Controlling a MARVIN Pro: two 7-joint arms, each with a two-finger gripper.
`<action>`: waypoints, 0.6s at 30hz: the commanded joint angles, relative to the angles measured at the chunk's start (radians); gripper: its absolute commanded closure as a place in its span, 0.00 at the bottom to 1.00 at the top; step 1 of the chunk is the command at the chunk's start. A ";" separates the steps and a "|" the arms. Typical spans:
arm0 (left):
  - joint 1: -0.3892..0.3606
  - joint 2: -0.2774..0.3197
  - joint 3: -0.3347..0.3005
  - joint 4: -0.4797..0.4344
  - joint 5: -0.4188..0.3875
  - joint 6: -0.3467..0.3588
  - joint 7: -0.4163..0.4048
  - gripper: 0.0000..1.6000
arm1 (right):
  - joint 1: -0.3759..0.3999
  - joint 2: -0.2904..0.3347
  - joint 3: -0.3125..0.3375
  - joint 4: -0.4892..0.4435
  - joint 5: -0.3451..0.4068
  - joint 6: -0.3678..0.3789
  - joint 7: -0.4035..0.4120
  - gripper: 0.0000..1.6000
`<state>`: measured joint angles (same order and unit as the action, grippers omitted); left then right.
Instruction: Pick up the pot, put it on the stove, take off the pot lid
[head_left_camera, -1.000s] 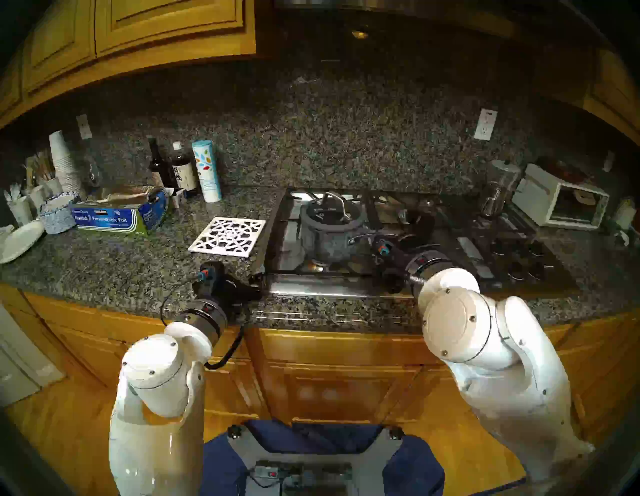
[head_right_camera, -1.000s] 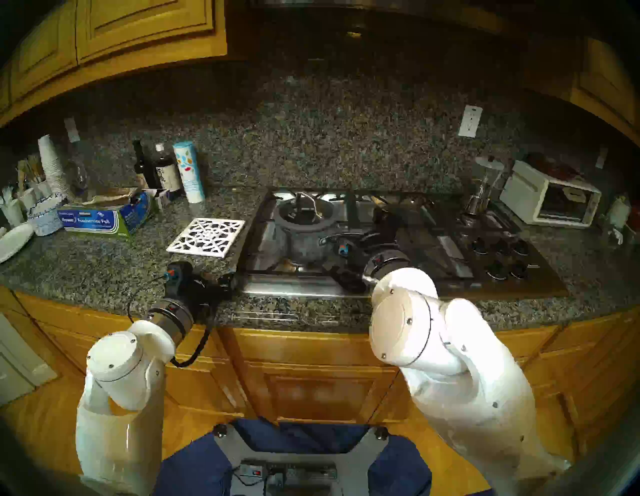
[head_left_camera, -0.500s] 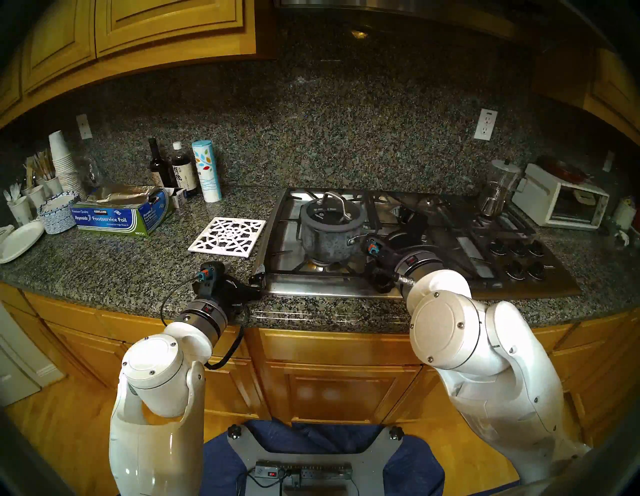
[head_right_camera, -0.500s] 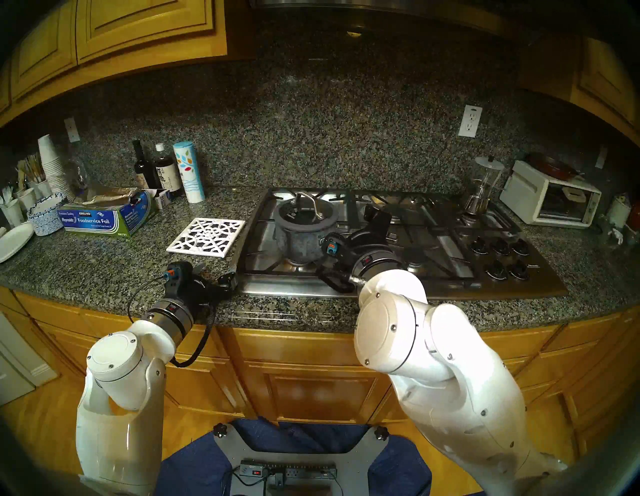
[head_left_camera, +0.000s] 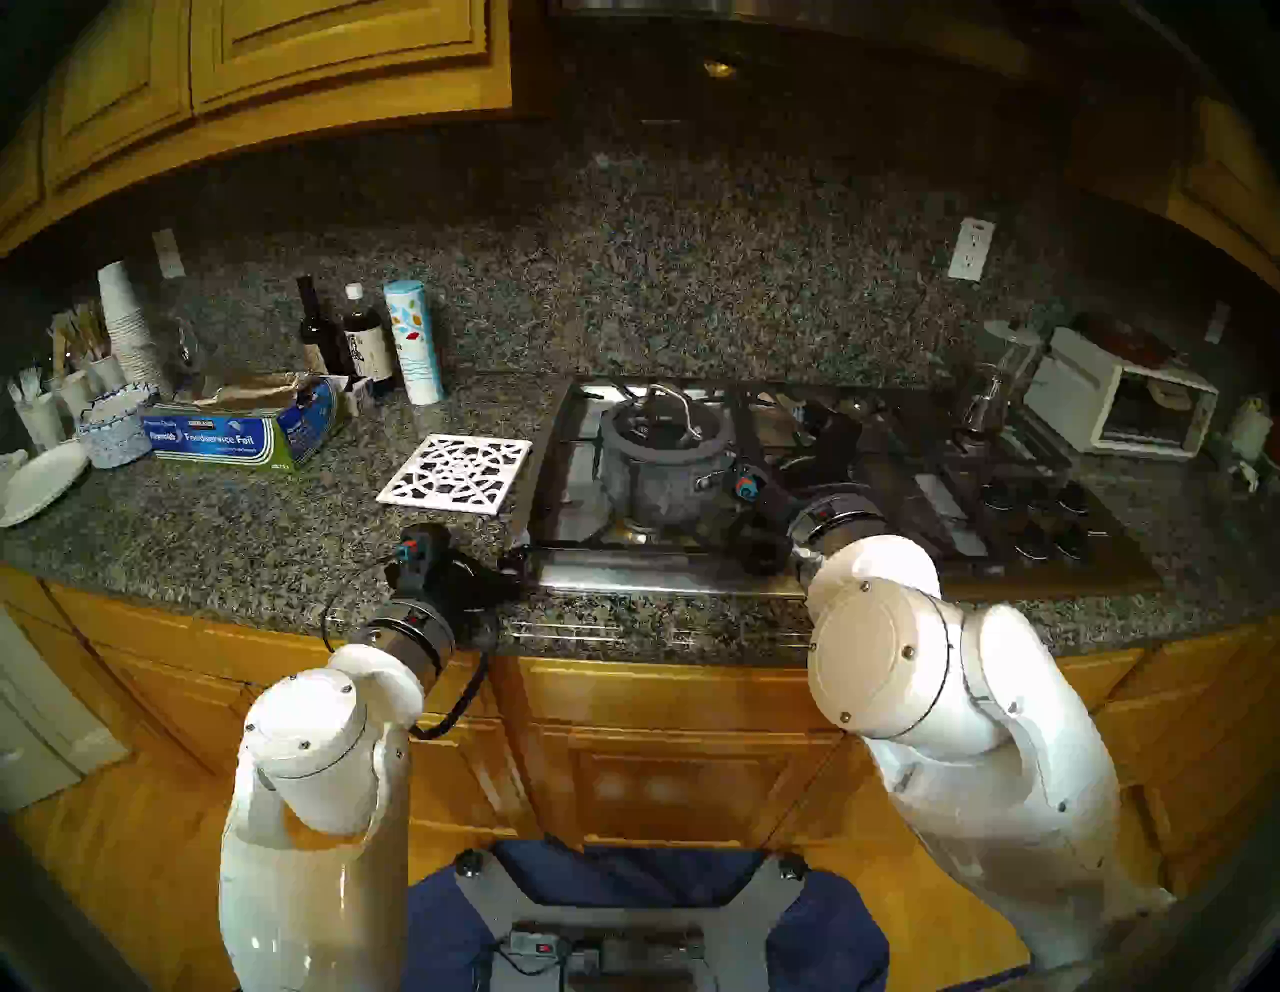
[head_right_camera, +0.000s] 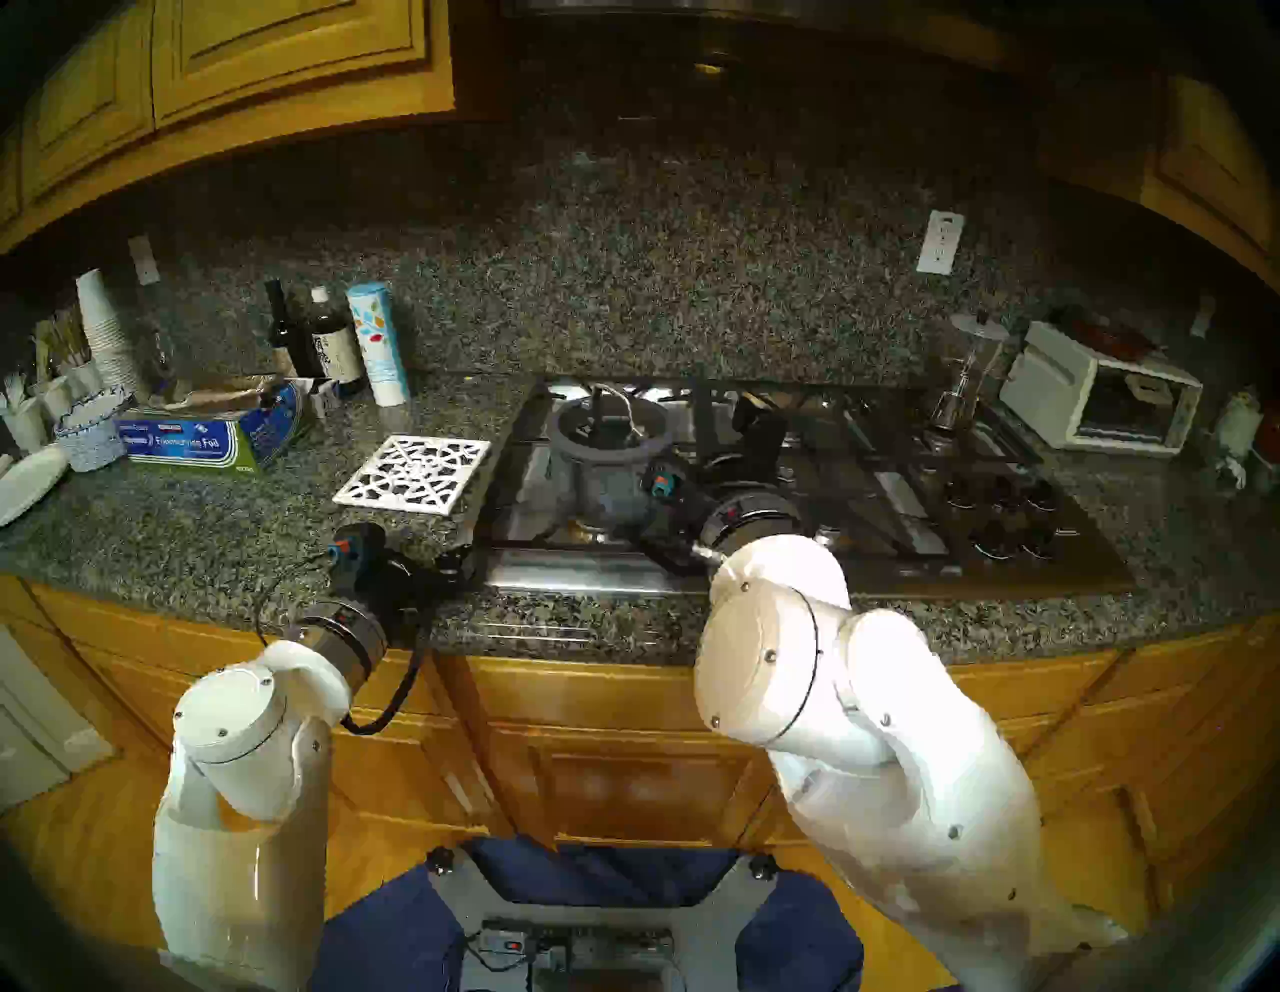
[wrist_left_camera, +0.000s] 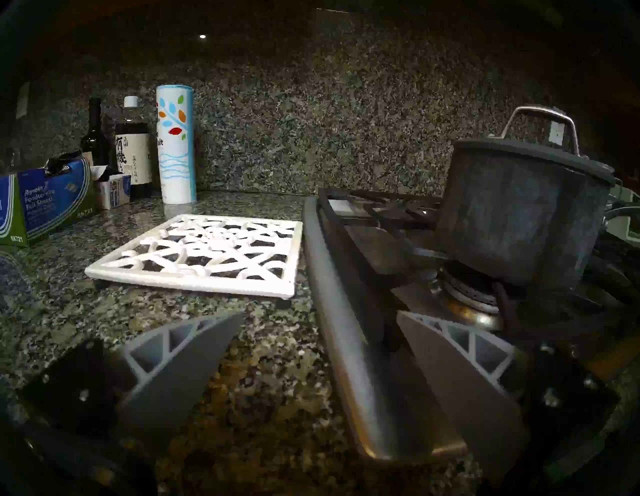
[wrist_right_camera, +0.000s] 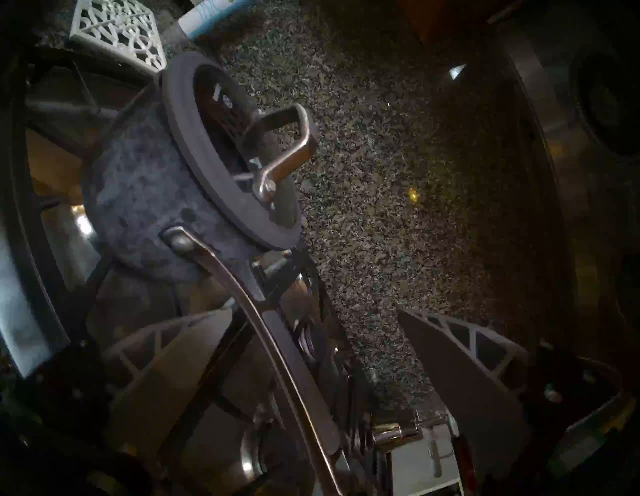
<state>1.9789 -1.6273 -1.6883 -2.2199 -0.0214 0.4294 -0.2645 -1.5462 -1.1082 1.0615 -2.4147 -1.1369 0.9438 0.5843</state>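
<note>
The pot (head_left_camera: 654, 478) sits on the stove (head_left_camera: 900, 554), over the front-left burner, with the lid (head_left_camera: 661, 426) on it, so we judge the placing done and the lid the step in hand. The lid's loop handle (wrist_right_camera: 284, 145) arches over the lid's centre; its long axis runs roughly front to back in the head view, and in the right wrist view it lies up and to the left of our right hand (wrist_right_camera: 313, 317). That hand hangs just right of the pot with fingers spread and nothing between them but the pot's long handle (wrist_right_camera: 277, 329), which passes through the gap; we cannot tell whether a finger touches it. Our left hand (wrist_left_camera: 320, 320) is also apart and empty, low over the tabletop (head_left_camera: 277, 547) at the stove's front-left corner, farther from the loop. We judge the right hand the nearer.
</note>
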 joint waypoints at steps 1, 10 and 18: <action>-0.021 0.000 0.002 -0.030 -0.002 -0.010 -0.001 0.00 | 0.015 -0.006 0.000 -0.029 -0.041 0.016 -0.033 0.00; -0.022 -0.002 0.001 -0.030 0.001 -0.010 -0.004 0.00 | 0.012 -0.010 -0.011 -0.029 -0.063 0.016 -0.042 0.00; -0.022 -0.004 0.000 -0.030 0.003 -0.010 -0.006 0.00 | 0.008 -0.016 -0.019 -0.029 -0.082 0.016 -0.048 0.00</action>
<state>1.9785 -1.6320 -1.6906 -2.2191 -0.0166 0.4295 -0.2702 -1.5492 -1.1177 1.0443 -2.4151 -1.1845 0.9615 0.5639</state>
